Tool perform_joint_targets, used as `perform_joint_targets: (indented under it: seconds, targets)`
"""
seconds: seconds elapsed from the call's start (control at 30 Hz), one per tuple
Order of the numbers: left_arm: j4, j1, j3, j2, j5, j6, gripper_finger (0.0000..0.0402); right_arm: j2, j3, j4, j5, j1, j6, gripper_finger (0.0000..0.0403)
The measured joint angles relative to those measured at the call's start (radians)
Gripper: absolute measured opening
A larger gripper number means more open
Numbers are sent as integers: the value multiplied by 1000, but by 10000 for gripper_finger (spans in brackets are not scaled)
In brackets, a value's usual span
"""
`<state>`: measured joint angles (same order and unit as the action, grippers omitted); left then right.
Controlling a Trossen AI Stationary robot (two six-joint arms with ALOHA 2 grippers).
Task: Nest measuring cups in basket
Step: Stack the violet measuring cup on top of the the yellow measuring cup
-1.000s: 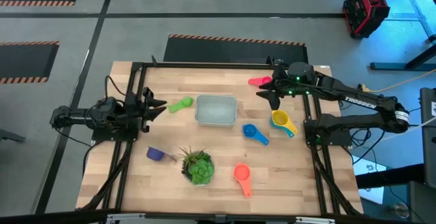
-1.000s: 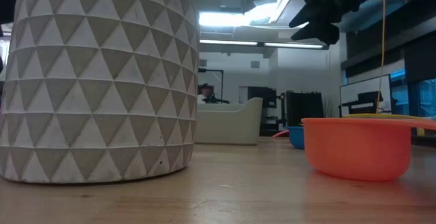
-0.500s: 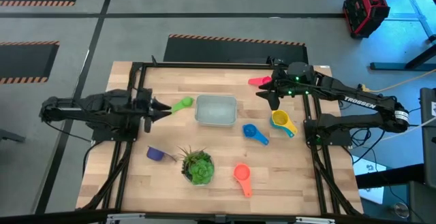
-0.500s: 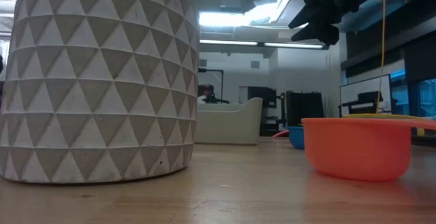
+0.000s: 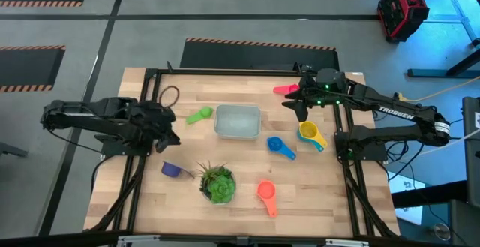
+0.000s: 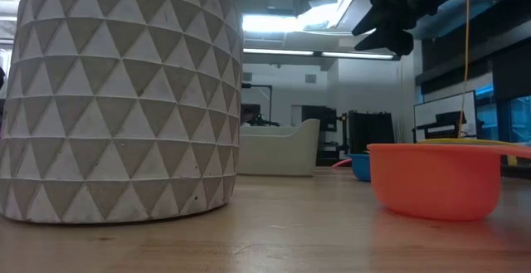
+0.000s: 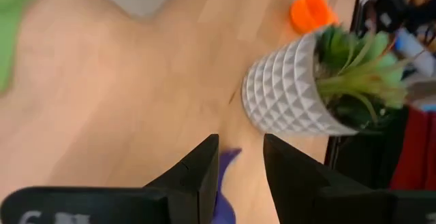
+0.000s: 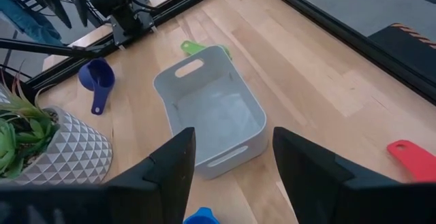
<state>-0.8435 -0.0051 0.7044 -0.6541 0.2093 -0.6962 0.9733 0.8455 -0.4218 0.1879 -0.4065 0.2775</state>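
So the table (image 5: 315, 194) is a light wood butcher-block top with a black frame, sitting on a grey floor with orange-and-black hazard strips; the low view looks past the white geometric plant pot (image 6: 120, 99) and the grey basket into a dim office with ceiling lights. The basket (image 5: 238, 121) sits about mid-table and is empty. Green cup (image 5: 199, 115) is just left of it, pink cup (image 5: 285, 90) off toward the far right, blue cup (image 5: 280, 146) and yellow cup (image 5: 310, 134) on its right, purple cup (image 5: 174, 170) next to the plant, orange cup (image 5: 266, 196) near the front. Right gripper (image 5: 300, 106) hangs above the table near the pink cup, fingers parted, holding nothing. Compared to a second ago, the left gripper (image 5: 166, 131) has swung from pointing at the green cup toward the purple one, fingers apart and empty. Everything else hasn't budged.
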Motion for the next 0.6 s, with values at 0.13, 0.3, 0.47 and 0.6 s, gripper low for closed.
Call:
perform_joint_targets:
  seconds: [0.13, 0.3, 0.47, 0.6]
  targets:
    - [-4, 0, 0, -60, 16, 13, 110, 0, 0, -2, 0, 0, -1, 202]
    - [-4, 0, 0, -146, 73, 48, 110, 0, 0, -5, 0, 0, -1, 202]
    - [-17, 1, 0, -225, 132, 72, 110, 0, 0, -13, 0, 0, -2, 202]
    - [-29, 1, 0, -290, 182, 112, 110, 0, 0, -17, 0, 0, -2, 202]
